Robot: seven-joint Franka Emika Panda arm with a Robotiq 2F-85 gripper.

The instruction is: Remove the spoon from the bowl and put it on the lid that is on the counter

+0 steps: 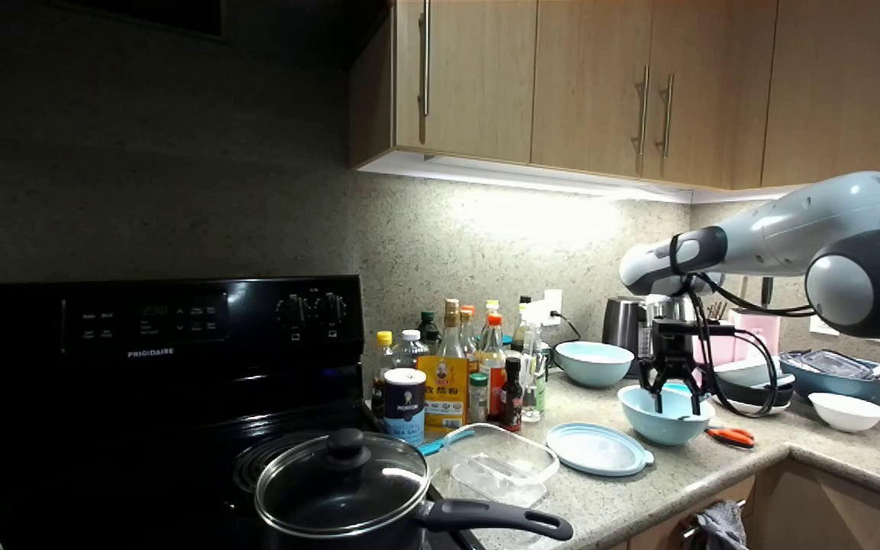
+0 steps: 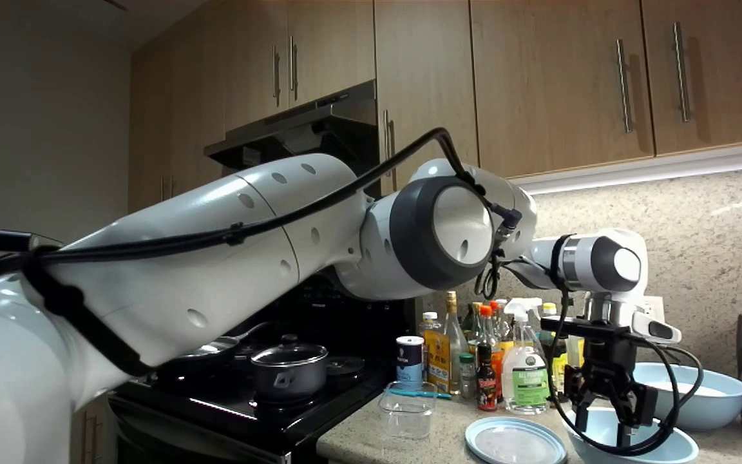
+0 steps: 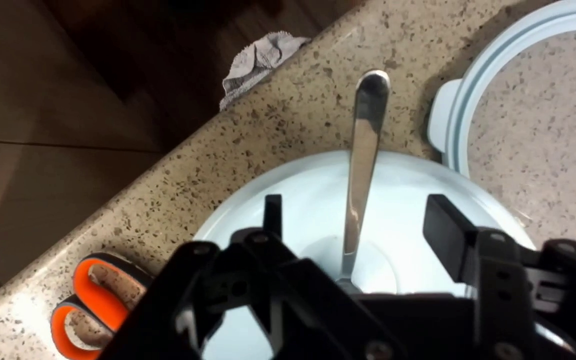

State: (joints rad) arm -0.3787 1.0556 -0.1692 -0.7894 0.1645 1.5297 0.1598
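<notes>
The spoon (image 3: 362,172) sits in the bowl (image 1: 661,432) on the counter (image 1: 661,483); in an exterior view, the lid (image 1: 596,449) lies just left of the bowl, the scissors (image 1: 732,437) just right, the kettle (image 1: 620,332) behind, the claw (image 1: 677,404) over it.

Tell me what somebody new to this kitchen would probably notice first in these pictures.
Probably the white robot arm, spanning much of an exterior view, its black claw open over the nearer pale blue bowl. Next, perhaps, the shiny spoon in that bowl, its handle seen between the parted jaws in the wrist view. The bright orange scissor handles, lying beside the bowl, might catch the eye too.
</notes>
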